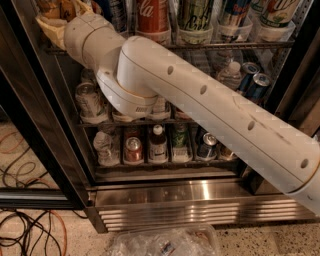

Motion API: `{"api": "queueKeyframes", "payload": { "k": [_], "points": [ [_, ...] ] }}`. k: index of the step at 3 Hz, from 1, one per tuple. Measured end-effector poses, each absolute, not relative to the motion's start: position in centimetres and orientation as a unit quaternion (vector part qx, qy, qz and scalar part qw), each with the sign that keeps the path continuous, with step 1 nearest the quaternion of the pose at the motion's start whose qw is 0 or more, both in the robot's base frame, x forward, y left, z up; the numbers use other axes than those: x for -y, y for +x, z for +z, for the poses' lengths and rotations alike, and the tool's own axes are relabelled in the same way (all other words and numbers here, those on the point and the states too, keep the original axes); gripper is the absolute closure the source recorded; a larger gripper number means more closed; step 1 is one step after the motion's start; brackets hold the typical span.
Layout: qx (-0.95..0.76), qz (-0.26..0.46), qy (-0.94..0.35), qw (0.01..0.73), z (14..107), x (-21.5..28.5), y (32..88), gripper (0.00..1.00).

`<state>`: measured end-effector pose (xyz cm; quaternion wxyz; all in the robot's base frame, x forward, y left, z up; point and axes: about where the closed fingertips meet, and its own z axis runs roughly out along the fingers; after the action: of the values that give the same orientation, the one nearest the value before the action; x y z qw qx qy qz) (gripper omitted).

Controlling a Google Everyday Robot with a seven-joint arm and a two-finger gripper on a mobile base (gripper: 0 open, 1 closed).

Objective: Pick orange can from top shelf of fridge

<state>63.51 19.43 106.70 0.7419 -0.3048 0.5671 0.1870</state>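
Note:
My white arm runs from the lower right up to the top left of the open fridge. My gripper is at the left end of the uppermost wire rack in view, mostly cut off by the picture's top edge. An amber-orange shape shows right at the gripper; it may be the orange can, but only a sliver shows and I cannot tell whether it is held. A red Coca-Cola can stands on the same rack just right of the gripper.
Green, blue and white cans fill the rest of that rack. Lower racks hold cans and bottles. The dark door frame stands at the left. Cables and a clear plastic bag lie on the floor.

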Motion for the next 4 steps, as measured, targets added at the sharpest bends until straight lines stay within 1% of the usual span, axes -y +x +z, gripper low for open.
{"api": "queueKeyframes", "payload": {
  "k": [4],
  "points": [
    [-0.513, 0.162, -0.312, 0.783, 108.8, -18.6, 62.7, 1.0]
  ]
}}
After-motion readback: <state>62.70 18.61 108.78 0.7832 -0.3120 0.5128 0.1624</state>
